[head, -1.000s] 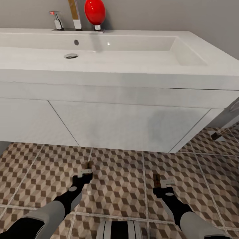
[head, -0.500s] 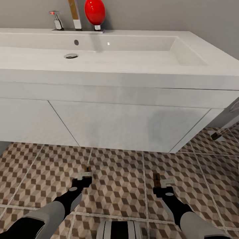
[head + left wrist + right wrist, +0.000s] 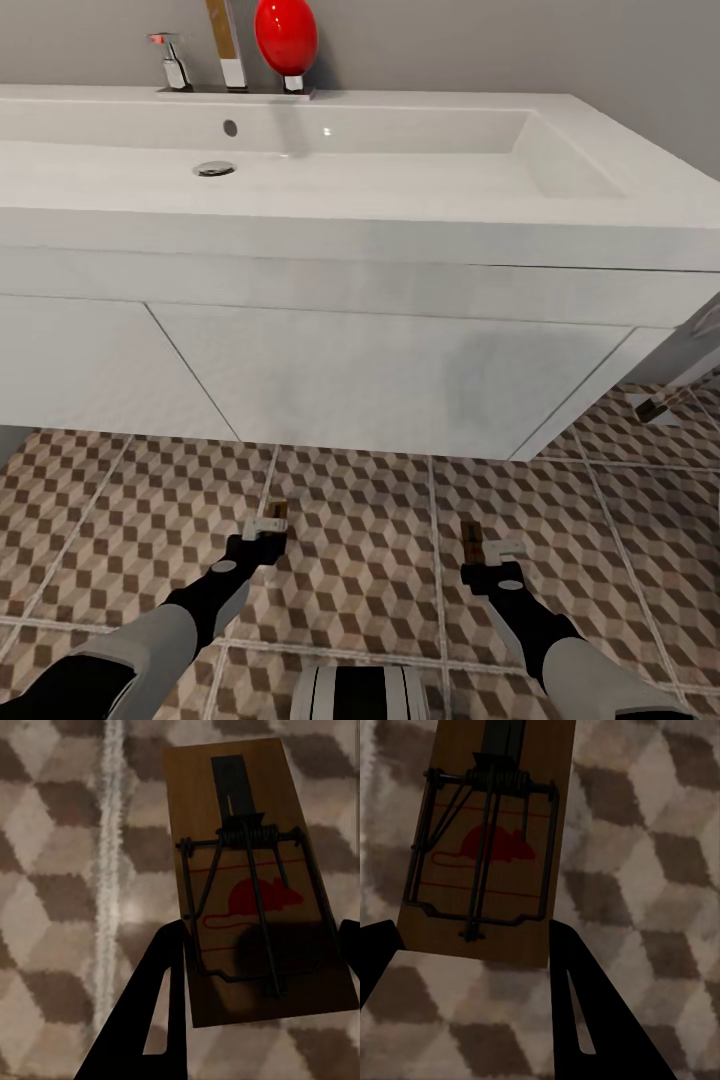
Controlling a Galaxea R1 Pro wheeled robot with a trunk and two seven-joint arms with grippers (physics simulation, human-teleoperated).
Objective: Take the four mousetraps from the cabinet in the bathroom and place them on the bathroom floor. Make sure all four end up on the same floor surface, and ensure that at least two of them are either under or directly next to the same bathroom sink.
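While both arms hung low before the sink (image 3: 300,215), each end effector, left (image 3: 268,528) and right (image 3: 490,552), clamped a mousetrap (image 3: 255,881) over the floor (image 3: 370,540). Two awaited setting down; I couldn't tell where the rest were.

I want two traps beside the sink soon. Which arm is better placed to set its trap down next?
Probably the left gripper: its mousetrap sits nearer the vanity than the right gripper.
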